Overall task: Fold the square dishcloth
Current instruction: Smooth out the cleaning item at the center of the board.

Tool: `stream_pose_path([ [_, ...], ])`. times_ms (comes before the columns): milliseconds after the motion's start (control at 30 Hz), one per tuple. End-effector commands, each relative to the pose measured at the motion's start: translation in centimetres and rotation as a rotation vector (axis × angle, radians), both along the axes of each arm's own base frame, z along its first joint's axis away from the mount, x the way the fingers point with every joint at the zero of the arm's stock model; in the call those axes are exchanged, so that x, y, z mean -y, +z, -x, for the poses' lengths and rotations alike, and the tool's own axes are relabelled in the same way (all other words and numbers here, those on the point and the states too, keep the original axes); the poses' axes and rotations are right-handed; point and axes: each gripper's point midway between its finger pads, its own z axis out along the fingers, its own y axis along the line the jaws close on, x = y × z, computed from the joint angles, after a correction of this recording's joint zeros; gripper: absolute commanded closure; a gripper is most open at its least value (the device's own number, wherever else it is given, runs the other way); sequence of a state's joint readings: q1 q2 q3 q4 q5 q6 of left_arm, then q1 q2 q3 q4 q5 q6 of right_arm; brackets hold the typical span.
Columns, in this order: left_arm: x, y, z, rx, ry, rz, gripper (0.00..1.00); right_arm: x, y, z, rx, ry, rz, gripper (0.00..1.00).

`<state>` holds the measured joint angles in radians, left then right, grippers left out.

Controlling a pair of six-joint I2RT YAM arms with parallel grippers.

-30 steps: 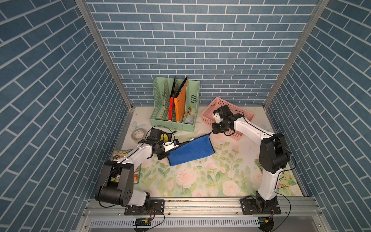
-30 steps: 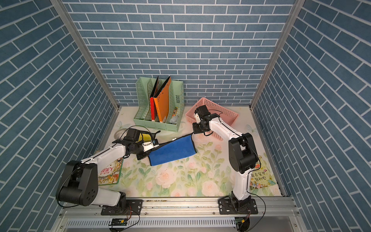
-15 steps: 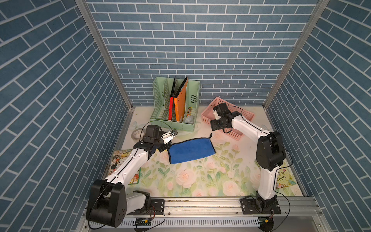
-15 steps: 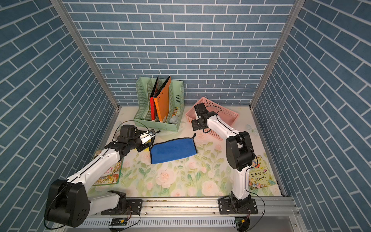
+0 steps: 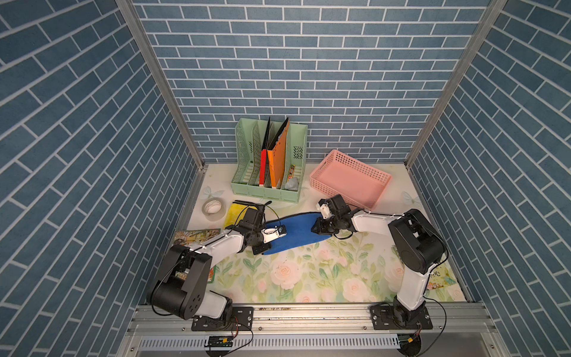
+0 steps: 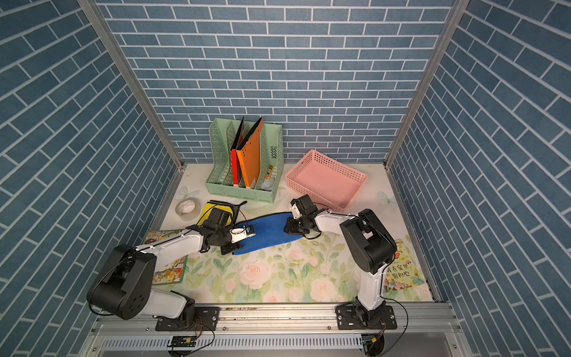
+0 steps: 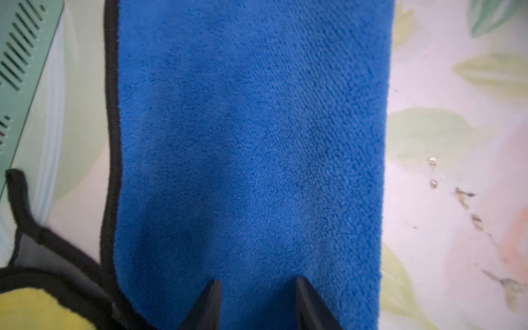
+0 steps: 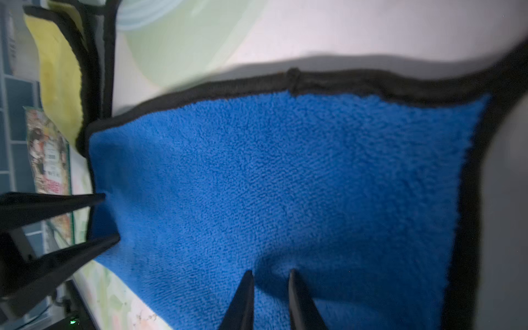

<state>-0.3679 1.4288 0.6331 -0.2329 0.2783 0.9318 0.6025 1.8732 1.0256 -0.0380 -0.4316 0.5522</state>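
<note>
The blue dishcloth [image 5: 293, 230] [image 6: 265, 231] with black edging lies folded into a long strip on the floral table. My left gripper [image 5: 265, 247] [image 6: 232, 248] is low at its left end. In the left wrist view the left gripper [image 7: 257, 281] stands open, with flat cloth [image 7: 257, 143] across the gap. My right gripper [image 5: 316, 229] [image 6: 287, 230] is at the right end. In the right wrist view the right gripper [image 8: 271, 273] has its jaws part open, with cloth [image 8: 285, 185] showing between them, not pinched.
A yellow cloth [image 5: 236, 210] and a tape roll [image 5: 213, 208] lie just behind my left arm. A green file rack [image 5: 268, 173] and a pink basket [image 5: 340, 194] stand at the back. Picture books lie at the left edge [image 5: 194, 236] and front right [image 5: 438, 278].
A second ago both grippers held the cloth's ends. They let go and drew back, leaving it flat. Now both are down on the cloth again, closer together.
</note>
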Motion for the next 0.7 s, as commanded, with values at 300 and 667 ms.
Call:
stream_pose_path([
  [300, -0.5, -2.4, 6.5, -0.135, -0.189, -0.123, 0.53, -1.5, 7.1, -2.9, 0.044, 0.046, -0.261, 0.73],
  [667, 3.6, -0.9, 11.5, -0.345, -0.314, -0.108, 0.52, -1.1, -1.0, -6.3, -0.052, -0.055, -0.032, 0.79],
])
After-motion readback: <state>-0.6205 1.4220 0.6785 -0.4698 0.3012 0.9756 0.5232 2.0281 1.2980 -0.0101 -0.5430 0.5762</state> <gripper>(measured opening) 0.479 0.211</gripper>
